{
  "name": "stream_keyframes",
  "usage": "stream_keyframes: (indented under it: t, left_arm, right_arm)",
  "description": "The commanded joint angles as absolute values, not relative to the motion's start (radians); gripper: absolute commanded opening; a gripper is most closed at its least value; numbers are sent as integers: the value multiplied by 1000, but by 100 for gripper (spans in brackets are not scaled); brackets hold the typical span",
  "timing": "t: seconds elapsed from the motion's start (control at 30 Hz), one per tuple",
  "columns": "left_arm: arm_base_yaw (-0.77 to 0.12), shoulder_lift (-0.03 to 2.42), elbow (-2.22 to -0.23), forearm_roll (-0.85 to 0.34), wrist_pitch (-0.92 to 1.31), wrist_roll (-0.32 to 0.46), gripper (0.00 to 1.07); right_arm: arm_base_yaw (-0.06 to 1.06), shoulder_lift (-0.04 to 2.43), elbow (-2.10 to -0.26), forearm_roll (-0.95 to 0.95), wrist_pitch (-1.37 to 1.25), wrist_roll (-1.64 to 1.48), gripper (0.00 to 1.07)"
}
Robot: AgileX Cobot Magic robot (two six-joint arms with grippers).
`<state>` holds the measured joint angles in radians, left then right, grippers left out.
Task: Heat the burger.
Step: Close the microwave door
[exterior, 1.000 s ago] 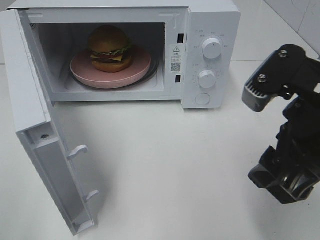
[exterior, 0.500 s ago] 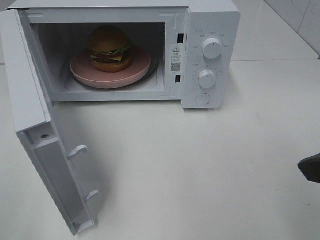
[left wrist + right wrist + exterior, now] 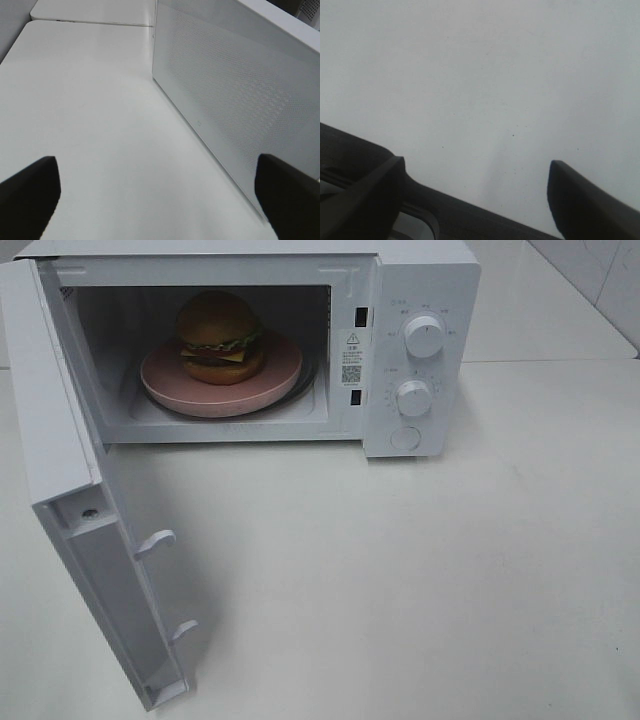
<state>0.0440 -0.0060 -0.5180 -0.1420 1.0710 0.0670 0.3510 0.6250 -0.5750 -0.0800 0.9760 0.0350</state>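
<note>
The burger [image 3: 220, 336], with its golden-brown bun, lettuce, tomato and cheese, sits on a round pink plate [image 3: 283, 375] inside the white microwave [image 3: 420, 280]. The microwave door [image 3: 60, 455] stands swung wide open toward the front left. Neither arm shows in the exterior high view. In the left wrist view my left gripper [image 3: 157, 200] is open over bare table, beside the perforated outer face of the door [image 3: 235, 95]. My right gripper [image 3: 477, 197] is open above plain white table, nothing between its fingers.
Two round knobs [image 3: 424, 336] and a push button [image 3: 405, 437] sit on the microwave's control panel at the right. The white table [image 3: 400, 580] stretches in front of the oven. A tiled wall edge shows at the far right.
The right arm, which stood at the right edge of the exterior high view a second ago, has pulled out of that view. The burger, plate and door have not moved.
</note>
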Motion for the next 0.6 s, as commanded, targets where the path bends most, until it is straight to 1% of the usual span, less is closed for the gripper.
stream_keyframes:
  t: [0.03, 0.07, 0.17, 0.23, 0.27, 0.33, 0.37, 0.43, 0.53, 0.6]
  left_arm:
    - [45, -14, -517, -139, 1073, 62, 98]
    - [45, -14, -517, -139, 1073, 62, 98]
    - [45, -14, -517, -139, 1073, 62, 98]
    - [45, -14, -517, -139, 1073, 62, 98]
    - [45, -14, -517, -139, 1073, 62, 98]
    - [45, -14, -517, -139, 1073, 62, 98]
    - [45, -14, -517, -139, 1073, 62, 98]
    - [45, -14, -517, -139, 1073, 62, 98]
    - [45, -14, -517, -139, 1073, 62, 98]
    - [45, -14, -517, -139, 1073, 62, 98]
  right_arm:
    - [268, 530, -529, -71, 974, 45, 73]
    - [242, 476, -509, -71, 973, 46, 73]
    - [227, 448, -499, -71, 968, 46, 73]
    - [182, 368, -496, -70, 960, 46, 73]
    - [182, 368, -496, -70, 960, 46, 73]
    - [115, 258, -496, -70, 960, 46, 73]
    - [115, 258, -496, -70, 960, 46, 73]
    - [75, 177, -496, -70, 960, 46, 73]
    - [65, 148, -496, -70, 960, 46, 73]
    - [47, 56, -496, -70, 960, 46, 73]
